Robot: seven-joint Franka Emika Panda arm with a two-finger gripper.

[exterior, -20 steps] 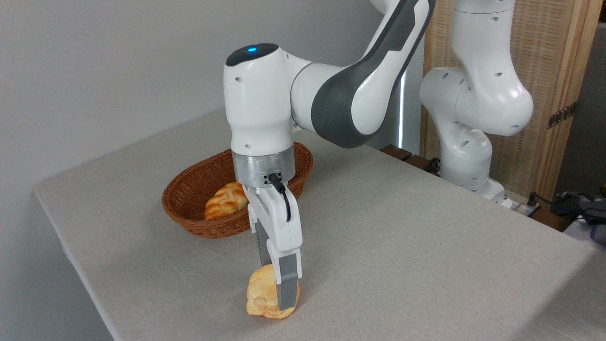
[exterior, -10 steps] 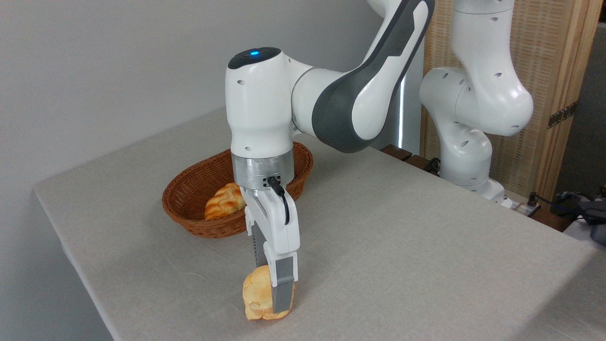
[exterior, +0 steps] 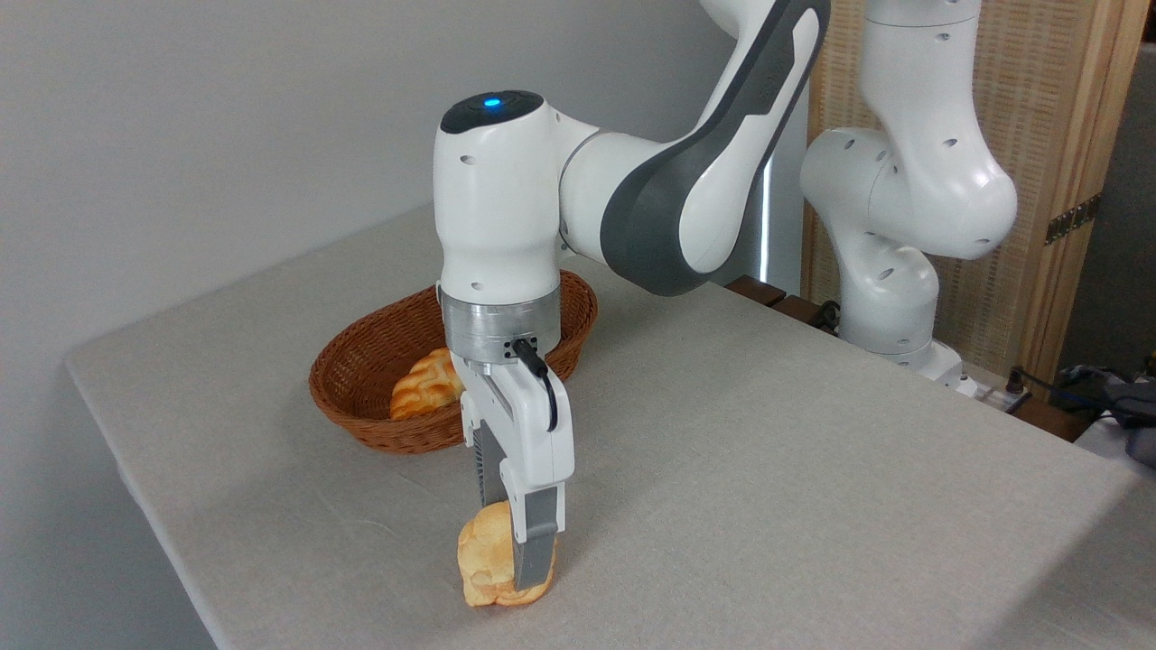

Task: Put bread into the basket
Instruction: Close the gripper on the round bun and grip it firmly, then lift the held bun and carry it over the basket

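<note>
The bread [exterior: 483,560], a round pale golden bun, is near the table's front left edge, its lower edge at or just above the cloth. My gripper [exterior: 515,569] points straight down and is open around the bun, its grey near finger [exterior: 535,542] at the bun's right side; the far finger is mostly hidden behind it. The basket [exterior: 361,384], an oval of reddish-brown wicker, stands behind and to the left of the gripper. My wrist covers the basket's middle part.
An orange-brown braided loaf [exterior: 423,386] lies inside the basket. The table's front left edge [exterior: 153,524] runs close to the bun. The arm's white base [exterior: 890,298] stands at the table's far right, with a wicker screen behind it.
The gripper has drifted slightly left with the bun between its fingers. The basket and the loaf have not moved.
</note>
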